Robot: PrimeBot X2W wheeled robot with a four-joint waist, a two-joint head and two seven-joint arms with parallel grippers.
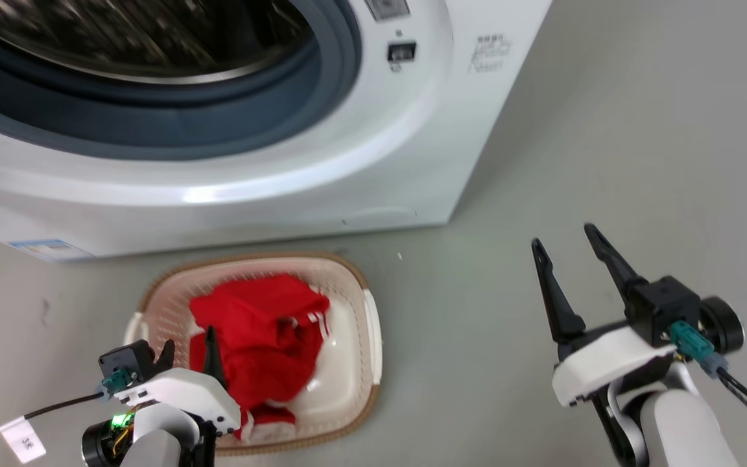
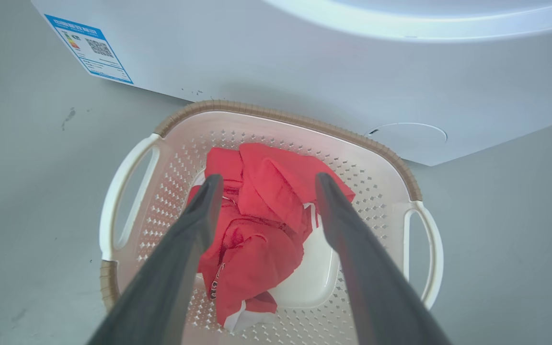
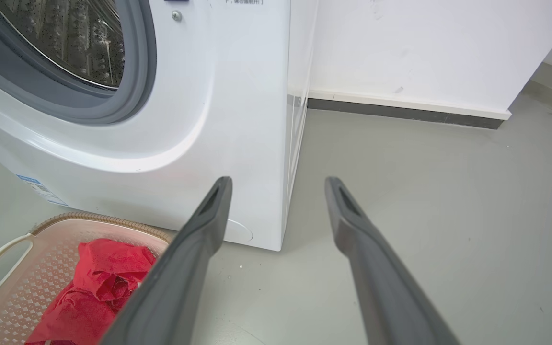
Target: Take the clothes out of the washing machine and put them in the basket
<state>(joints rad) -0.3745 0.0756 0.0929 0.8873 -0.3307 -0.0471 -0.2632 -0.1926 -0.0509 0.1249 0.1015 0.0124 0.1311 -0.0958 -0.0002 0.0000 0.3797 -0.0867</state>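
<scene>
Grey floor (image 1: 477, 357) by the washer (image 1: 283, 181) holds the basket (image 1: 373, 337), lower left, clothes (image 1: 263, 331) heaped inside beneath the released left gripper (image 1: 190, 340); the empty, spread right gripper (image 1: 562, 235) sits well apart.

Crumpled red clothes (image 1: 263, 324) lie inside the cream basket (image 1: 371, 334), just before the white washing machine (image 1: 347, 168).

The drum (image 1: 140, 39) is blurred — cut off by the top edge.

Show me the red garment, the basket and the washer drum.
red garment (image 2: 257, 225), left wrist view, its crumpled middle.
basket (image 2: 276, 115), left wrist view, brown far rim.
washer drum (image 3: 74, 38), right wrist view, perforated steel wall.
</scene>
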